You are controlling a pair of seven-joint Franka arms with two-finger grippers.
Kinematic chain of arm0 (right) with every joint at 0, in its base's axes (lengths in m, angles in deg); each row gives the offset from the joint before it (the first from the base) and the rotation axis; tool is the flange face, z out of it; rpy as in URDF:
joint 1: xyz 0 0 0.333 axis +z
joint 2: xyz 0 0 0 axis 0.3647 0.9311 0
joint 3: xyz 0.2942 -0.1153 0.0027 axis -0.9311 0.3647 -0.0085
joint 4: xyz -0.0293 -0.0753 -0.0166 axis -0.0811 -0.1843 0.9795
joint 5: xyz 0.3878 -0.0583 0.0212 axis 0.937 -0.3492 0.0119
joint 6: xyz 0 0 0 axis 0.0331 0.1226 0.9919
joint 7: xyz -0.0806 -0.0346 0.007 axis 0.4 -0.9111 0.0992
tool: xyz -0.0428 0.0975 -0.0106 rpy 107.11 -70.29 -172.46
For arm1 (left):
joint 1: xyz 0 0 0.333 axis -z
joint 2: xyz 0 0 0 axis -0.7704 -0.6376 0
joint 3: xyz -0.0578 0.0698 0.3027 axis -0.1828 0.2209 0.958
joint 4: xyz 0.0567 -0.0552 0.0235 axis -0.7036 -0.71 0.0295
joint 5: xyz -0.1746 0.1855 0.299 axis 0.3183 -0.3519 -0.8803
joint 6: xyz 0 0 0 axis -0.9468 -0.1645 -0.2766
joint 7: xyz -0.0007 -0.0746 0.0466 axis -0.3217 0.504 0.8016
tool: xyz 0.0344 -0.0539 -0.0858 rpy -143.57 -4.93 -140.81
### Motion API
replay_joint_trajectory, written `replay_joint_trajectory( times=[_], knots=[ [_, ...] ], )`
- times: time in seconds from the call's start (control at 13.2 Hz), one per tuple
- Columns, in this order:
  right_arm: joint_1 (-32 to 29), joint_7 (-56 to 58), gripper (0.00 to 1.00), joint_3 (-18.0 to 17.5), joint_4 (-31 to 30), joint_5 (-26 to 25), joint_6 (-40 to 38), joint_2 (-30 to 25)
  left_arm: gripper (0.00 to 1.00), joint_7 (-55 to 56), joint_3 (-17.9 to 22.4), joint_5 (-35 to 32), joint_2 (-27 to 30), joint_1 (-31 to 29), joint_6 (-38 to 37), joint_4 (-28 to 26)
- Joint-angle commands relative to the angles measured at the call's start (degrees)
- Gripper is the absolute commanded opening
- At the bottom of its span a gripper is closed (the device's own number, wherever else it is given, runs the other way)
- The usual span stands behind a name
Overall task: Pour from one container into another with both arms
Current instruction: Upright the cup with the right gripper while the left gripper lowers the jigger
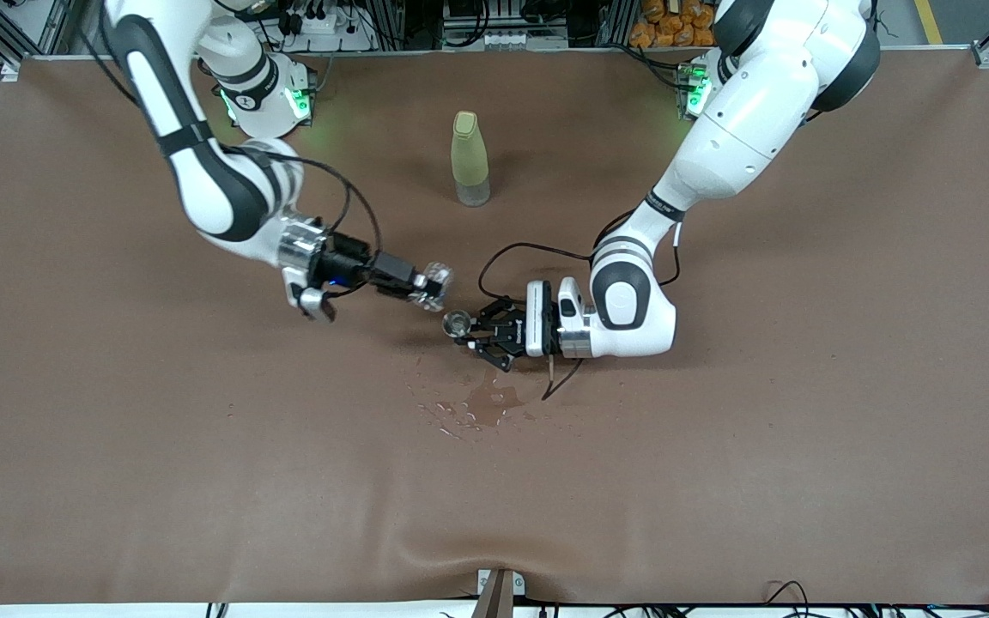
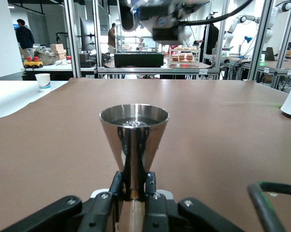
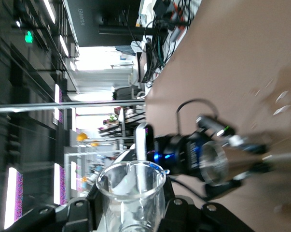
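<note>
My right gripper is shut on the tiny clear glass cup, which is tipped on its side in the air, its mouth toward the jigger. In the right wrist view the cup sits between the black fingers. My left gripper is shut on the waist of the steel jigger, low over the table's middle. In the left wrist view the jigger stands upright with its upper cup open, and the gripper pinches its narrow middle. A little liquid glints inside. The right gripper hangs above it.
A tall yellow-green bottle stands upright, farther from the front camera than both grippers. A wet patch with scattered drops lies on the brown table cover, nearer to the camera than the jigger. A black cable loops beside the left wrist.
</note>
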Motion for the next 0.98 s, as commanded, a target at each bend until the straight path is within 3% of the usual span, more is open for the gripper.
replay_joint_trajectory(
  times=[0.0, 0.3, 0.45, 0.91],
  knots=[
    [-9.7, 4.5, 0.18, -0.6, 0.1, -11.9, -8.8, -0.7, 0.00, -1.2, -0.2, -0.1, 1.9, -2.2, -2.0, -1.7],
    [-25.0, 16.5, 0.17, -0.6, 7.5, -30.2, -25.9, 5.4, 0.00, 0.0, -0.4, -5.4, 4.6, -8.8, -8.8, -5.4],
    [-30.1, 25.9, 0.18, -0.6, 11.4, -32.4, -33.2, 11.5, 0.00, 2.6, -0.4, -10.2, 6.1, -13.2, -13.4, -7.0],
    [-37.1, 46.1, 0.18, -0.6, 24.4, -46.4, -35.3, 20.7, 0.00, 5.8, -0.4, -24.9, 8.0, -28.3, -26.6, -8.5]
  ],
)
